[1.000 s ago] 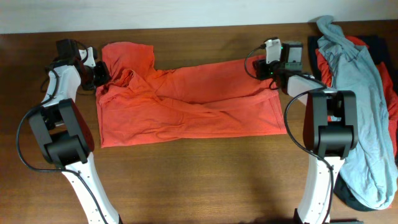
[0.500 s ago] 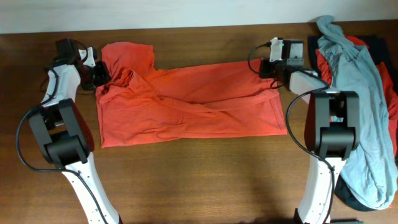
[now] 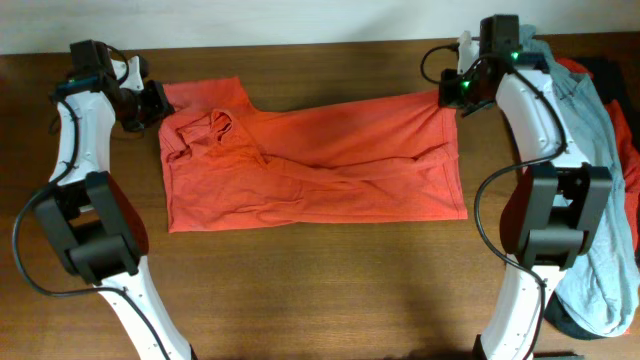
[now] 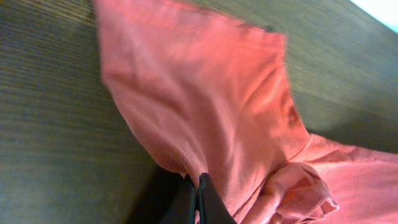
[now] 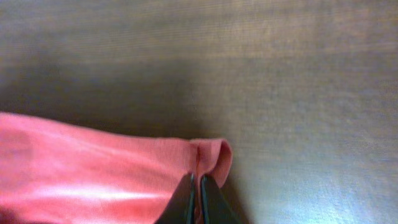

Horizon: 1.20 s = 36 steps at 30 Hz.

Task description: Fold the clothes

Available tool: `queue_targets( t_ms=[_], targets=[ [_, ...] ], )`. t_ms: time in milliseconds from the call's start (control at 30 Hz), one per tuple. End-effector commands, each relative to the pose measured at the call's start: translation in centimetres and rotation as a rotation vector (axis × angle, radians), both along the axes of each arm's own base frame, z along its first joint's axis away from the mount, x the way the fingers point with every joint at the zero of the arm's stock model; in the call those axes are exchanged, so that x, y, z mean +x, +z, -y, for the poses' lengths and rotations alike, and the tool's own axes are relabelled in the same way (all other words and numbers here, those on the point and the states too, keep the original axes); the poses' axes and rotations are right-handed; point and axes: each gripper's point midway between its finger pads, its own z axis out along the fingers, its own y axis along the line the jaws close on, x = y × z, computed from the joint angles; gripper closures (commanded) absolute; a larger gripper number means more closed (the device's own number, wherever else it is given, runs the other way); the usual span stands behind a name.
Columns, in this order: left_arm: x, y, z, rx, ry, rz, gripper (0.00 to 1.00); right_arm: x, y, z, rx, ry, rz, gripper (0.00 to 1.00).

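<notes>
The orange-red T-shirt (image 3: pixel 310 165) lies spread across the table's middle, folded lengthwise, with no print showing. My left gripper (image 3: pixel 150 100) is shut on its far-left edge by the sleeve; in the left wrist view the closed jaws (image 4: pixel 198 186) pinch the cloth (image 4: pixel 205 106), which is lifted off the wood. My right gripper (image 3: pixel 452 92) is shut on the shirt's far-right corner; the right wrist view shows the jaws (image 5: pixel 196 183) clamping the hem (image 5: pixel 93 180). Both held edges sit near the table's far side.
A pile of other clothes, a light grey-blue garment (image 3: pixel 590 180) over red (image 3: pixel 575 70) and navy pieces (image 3: pixel 610 75), lies at the right edge, close to my right arm. The table's far edge (image 3: pixel 300 45) meets a white wall.
Both grippers have lifted, and the right one has moved outward, stretching the shirt. The left sleeve now sticks out less toward the far edge.
</notes>
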Motion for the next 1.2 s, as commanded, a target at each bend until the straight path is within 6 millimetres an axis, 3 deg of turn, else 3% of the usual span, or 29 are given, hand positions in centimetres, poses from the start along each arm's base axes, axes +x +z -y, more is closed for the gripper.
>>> queue_targets(
  t_ms=[0, 267, 467, 533, 867, 1067, 1167],
  targets=[
    [-0.2, 3.7, -0.2, 0.014, -0.025, 0.063, 1.0, -0.5, 3.8, 0.7, -0.02, -0.009, 0.023, 0.96],
    [-1.9, 3.9, -3.6, 0.061, 0.054, 0.013, 1.0, -4.3, 2.6, 4.0, -0.065, -0.078, -0.141, 0.96],
    [-4.4, 3.0, -2.4, 0.022, 0.024, -0.094, 1.0, -7.3, 1.9, 4.6, -0.051, -0.093, -0.268, 0.96],
    [-6.3, 2.4, -1.8, 0.001, 0.019, -0.179, 1.0, -8.9, 1.6, 4.4, -0.045, -0.09, -0.332, 0.96],
    [-11.6, 1.8, -0.2, -0.062, 0.014, -0.414, 1.0, -12.7, 1.4, 4.7, -0.086, -0.067, -0.489, 0.93],
    [-14.3, 1.2, -1.6, 0.036, 0.029, -0.537, 0.98, -13.9, 1.4, 4.6, -0.09, -0.061, -0.537, 0.91],
    [-14.9, 1.0, -1.9, 0.056, 0.031, -0.564, 0.87, -14.9, 1.1, 5.6, -0.149, -0.068, -0.583, 0.85]
  ],
)
